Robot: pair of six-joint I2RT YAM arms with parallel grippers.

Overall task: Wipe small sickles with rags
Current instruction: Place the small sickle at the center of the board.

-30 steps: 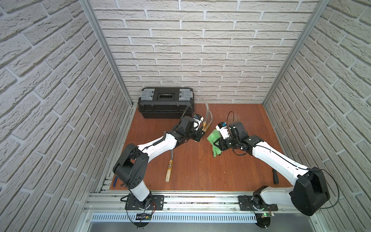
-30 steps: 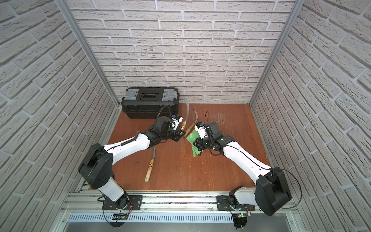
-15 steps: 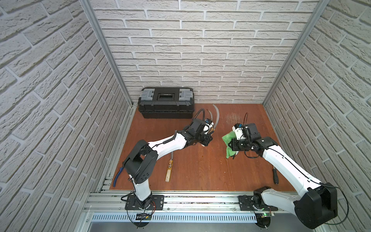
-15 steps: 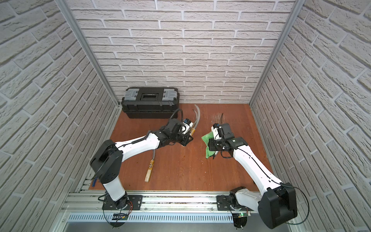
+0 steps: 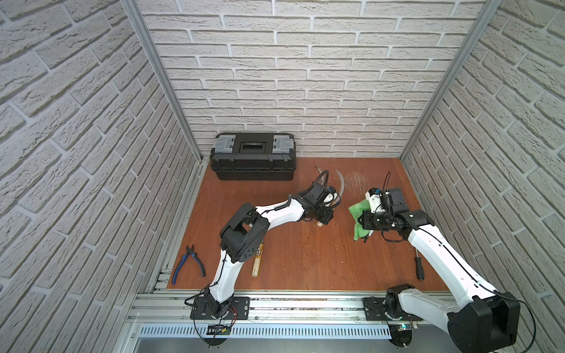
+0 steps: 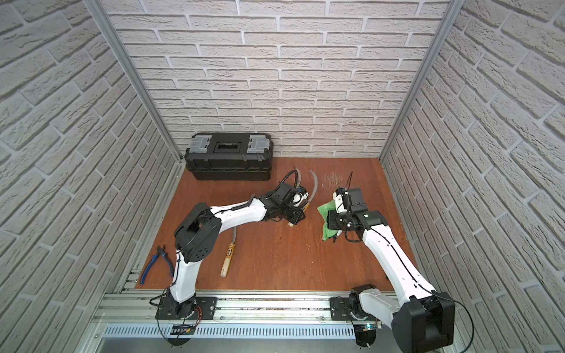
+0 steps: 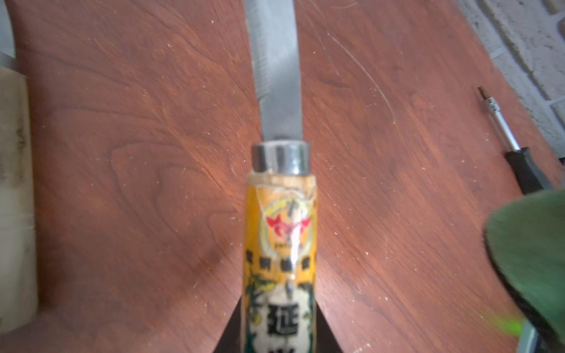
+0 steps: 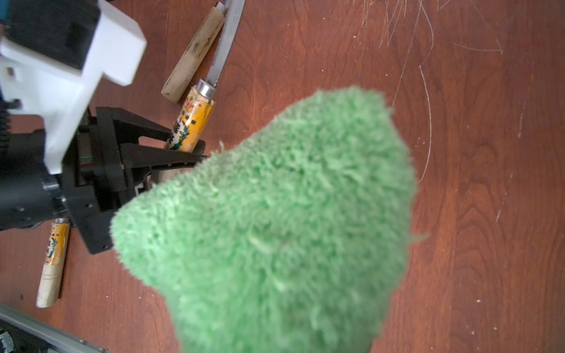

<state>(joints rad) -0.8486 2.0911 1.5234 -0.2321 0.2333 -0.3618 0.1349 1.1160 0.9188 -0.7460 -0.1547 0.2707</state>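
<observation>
Red-brown wooden board (image 5: 290, 259) forms the work surface, enclosed by white brick-pattern walls.

**Tool state.** The left gripper (image 8: 188, 149) is pinching the held sickle (image 7: 279, 238) by the lower part of its wooden handle. The blade (image 7: 276, 76) runs straight out ahead of the jaws. The right gripper (image 5: 364, 225) is clamped on the green rag (image 8: 275, 214), which bunches out past its fingertips and hides them. Rag and blade are apart, with the rag just off to one side of the left gripper.

**Procedure (judged).** Bring the rag onto the blade near the metal collar (image 7: 279, 159). Fold the pile over both flat faces and draw outward toward the tip. Work along the spine, not into the toothed edge, which would likely snag the fibres. Hold the handle rigid, since a loose pinch would let the sickle pivot.

**Remaining items.** A plain-handled sickle (image 8: 192, 58) lies just beside the left gripper's jaws. A third sickle (image 8: 52, 259) lies behind them, under the left arm.

**Markings.** The held handle carries a yellow label (image 7: 284, 229) with a red emblem in a ring, a row of small dark squares, and a large dark East Asian character too blurred to read. The third sickle shows a similar label. The stamped text on the blade is too small to read.
</observation>
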